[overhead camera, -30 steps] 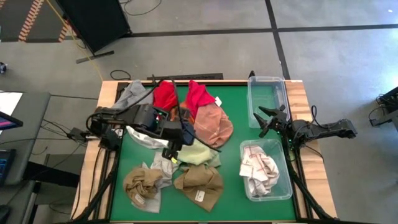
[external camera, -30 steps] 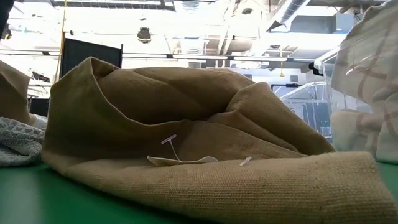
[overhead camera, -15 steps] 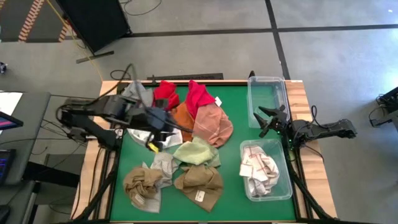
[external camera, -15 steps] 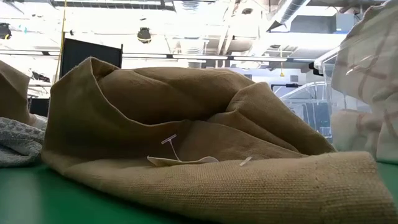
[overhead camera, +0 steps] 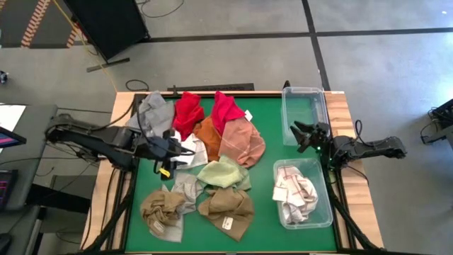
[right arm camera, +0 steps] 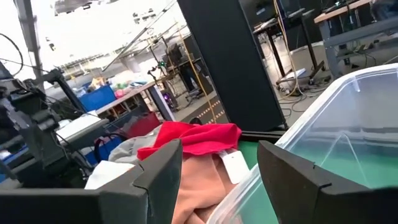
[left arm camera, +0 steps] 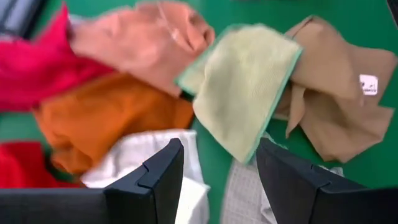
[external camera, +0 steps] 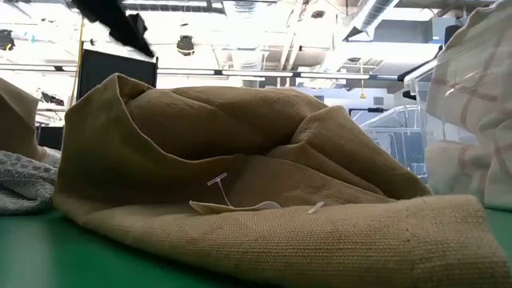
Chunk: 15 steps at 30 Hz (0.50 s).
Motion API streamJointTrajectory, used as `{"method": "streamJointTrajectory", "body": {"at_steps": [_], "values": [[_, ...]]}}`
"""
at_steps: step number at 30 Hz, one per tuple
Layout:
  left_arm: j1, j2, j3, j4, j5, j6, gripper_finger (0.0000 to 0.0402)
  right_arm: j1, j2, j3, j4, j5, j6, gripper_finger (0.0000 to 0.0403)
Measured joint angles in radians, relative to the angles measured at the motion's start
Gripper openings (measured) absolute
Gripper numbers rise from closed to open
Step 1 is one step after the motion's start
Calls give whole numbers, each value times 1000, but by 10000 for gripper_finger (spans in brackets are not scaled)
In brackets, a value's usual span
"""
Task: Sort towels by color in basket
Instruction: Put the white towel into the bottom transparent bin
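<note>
In the high view a pile of towels lies on the green table: grey (overhead camera: pixel 155 110), two red (overhead camera: pixel 187 112) (overhead camera: pixel 226 108), orange (overhead camera: pixel 207 132), pink (overhead camera: pixel 243 142), white (overhead camera: pixel 189 148), pale green (overhead camera: pixel 223 172), and two tan-brown (overhead camera: pixel 227 205) (overhead camera: pixel 161 211). A white-checked towel (overhead camera: pixel 293 192) fills the near clear bin. My left gripper (overhead camera: pixel 168 157) hovers open at the pile's left side, above the white towel (left arm camera: pixel 149 171). My right gripper (overhead camera: pixel 304 134) is open and waits beside the far bin.
Two clear plastic bins stand at the table's right: the far one (overhead camera: pixel 306 108) shows its bare bottom, the near one (overhead camera: pixel 324 212) holds the checked cloth. In the low view the tan-brown towel (external camera: pixel 240 200) blocks most of the table. Bare green mat (overhead camera: pixel 269 237) lies near the front edge.
My left arm has drawn back from over the middle of the pile toward the table's left edge, its gripper still open and holding nothing. The towels lie as before. My right arm has stayed by the far bin.
</note>
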<state>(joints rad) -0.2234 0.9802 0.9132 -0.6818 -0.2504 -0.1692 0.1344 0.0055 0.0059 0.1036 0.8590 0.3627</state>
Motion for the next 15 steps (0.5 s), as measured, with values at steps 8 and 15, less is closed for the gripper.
{"method": "streamJointTrajectory", "body": {"at_steps": [8, 15], "values": [[-1, -40, -182, 68, 22, -128, 190, -7, 0, 0, 1, 1, -5, 237], [0, -39, -253, -32, -140, -292, 190, -5, 0, 0, 13, -212, 37, 237]]}}
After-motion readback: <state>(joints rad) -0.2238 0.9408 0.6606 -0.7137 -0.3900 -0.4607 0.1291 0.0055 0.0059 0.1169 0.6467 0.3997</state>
